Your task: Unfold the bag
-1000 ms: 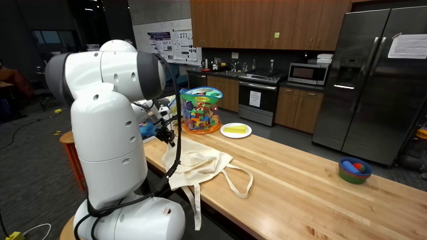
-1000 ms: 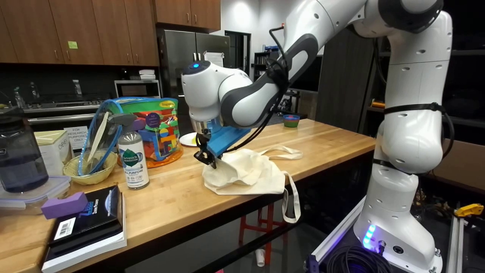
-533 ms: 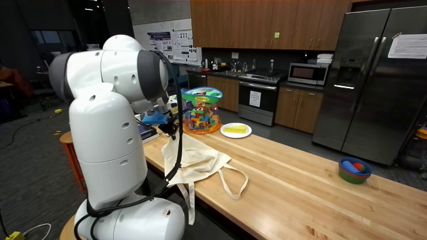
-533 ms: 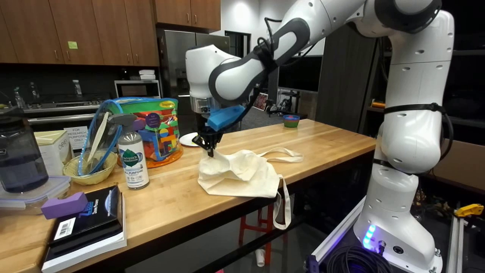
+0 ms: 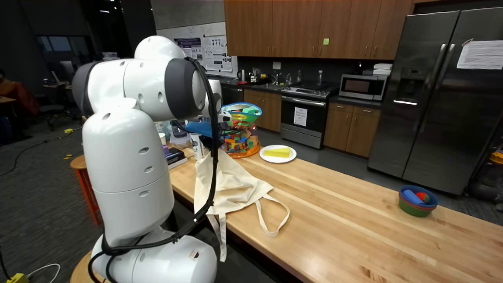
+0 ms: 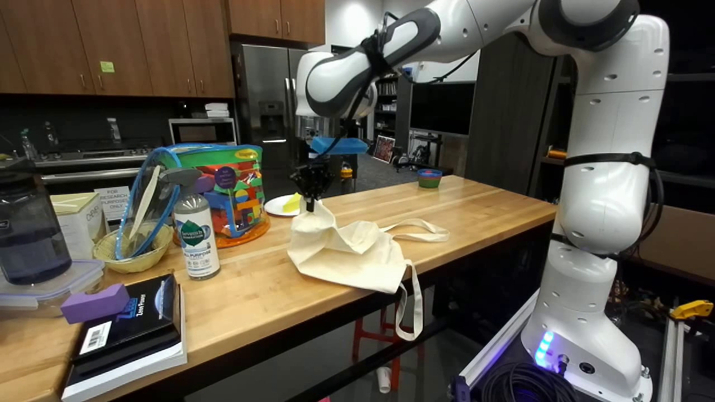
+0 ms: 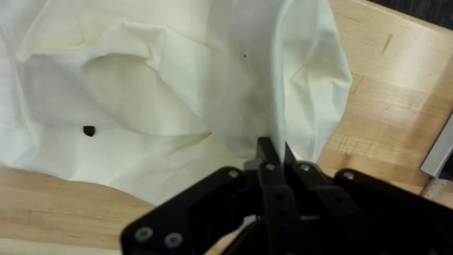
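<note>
Kitchen with brown cupboards (image 5: 310, 27) behind, long wooden table (image 5: 353, 232) in front. Text first: paper sign (image 6: 116, 201) on the oven (image 5: 288, 118), "FOR RESEARCH PURPOSES ONLY". Spray bottle (image 6: 200, 245) on table: green leaf logo with "seventh" and a smaller word under it, then "ALL PURPOSE". Black box (image 6: 125, 338): "Power" legible, word before it unclear, plus white barcode sticker; purple block (image 6: 96, 304) at its far corner. White carton (image 6: 82, 229): lettering, can't make it out. Clear zip bag of toy blocks (image 6: 240, 195): yellow and purple labels, print too small. Fridge (image 5: 456, 129) carries a sheet of paper (image 5: 482, 55), lines too small to read.

Claw (image 6: 310, 205): clamped on a fold of the cream cloth bag (image 6: 357, 251). Wrist view shows the cloth edge pinched between the fingertips (image 7: 264, 147). Cable (image 5: 215, 149) partly hides the claw in an exterior view.

Bag: at the table edge, creased, gripped part lifted to a peak, rest lying on wood. One strap (image 5: 272, 233) looped on the tabletop, other strap (image 5: 223, 239) hanging over the edge. White plate (image 5: 278, 160) with yellow block (image 5: 277, 151) near it; stacked bowls (image 5: 415, 211) well apart.
</note>
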`<action>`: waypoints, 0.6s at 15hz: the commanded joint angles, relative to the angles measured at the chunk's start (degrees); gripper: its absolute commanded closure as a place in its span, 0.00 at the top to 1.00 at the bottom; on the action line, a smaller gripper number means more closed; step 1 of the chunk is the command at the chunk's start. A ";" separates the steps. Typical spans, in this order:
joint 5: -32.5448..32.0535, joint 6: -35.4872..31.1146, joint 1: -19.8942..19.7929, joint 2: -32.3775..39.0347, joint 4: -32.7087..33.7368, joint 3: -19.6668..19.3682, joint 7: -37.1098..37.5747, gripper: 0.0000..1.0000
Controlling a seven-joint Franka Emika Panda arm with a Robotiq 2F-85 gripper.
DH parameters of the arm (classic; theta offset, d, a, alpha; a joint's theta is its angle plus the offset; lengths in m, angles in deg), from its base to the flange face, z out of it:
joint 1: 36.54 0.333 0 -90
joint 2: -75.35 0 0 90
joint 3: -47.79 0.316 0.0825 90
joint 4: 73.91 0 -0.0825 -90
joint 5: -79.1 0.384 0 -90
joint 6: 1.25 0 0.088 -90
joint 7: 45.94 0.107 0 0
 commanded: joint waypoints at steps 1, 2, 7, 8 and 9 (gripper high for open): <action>5.25 2.87 -2.43 -1.27 1.59 -2.40 -3.55 0.01; 6.21 3.34 -3.11 -1.25 2.05 -3.06 -3.95 0.01; 8.25 7.06 -5.80 0.01 5.38 -5.75 -6.60 0.01; 8.23 7.61 -6.28 0.14 5.75 -6.25 -7.06 0.01; 8.15 8.06 -6.69 0.29 6.12 -6.66 -7.38 0.01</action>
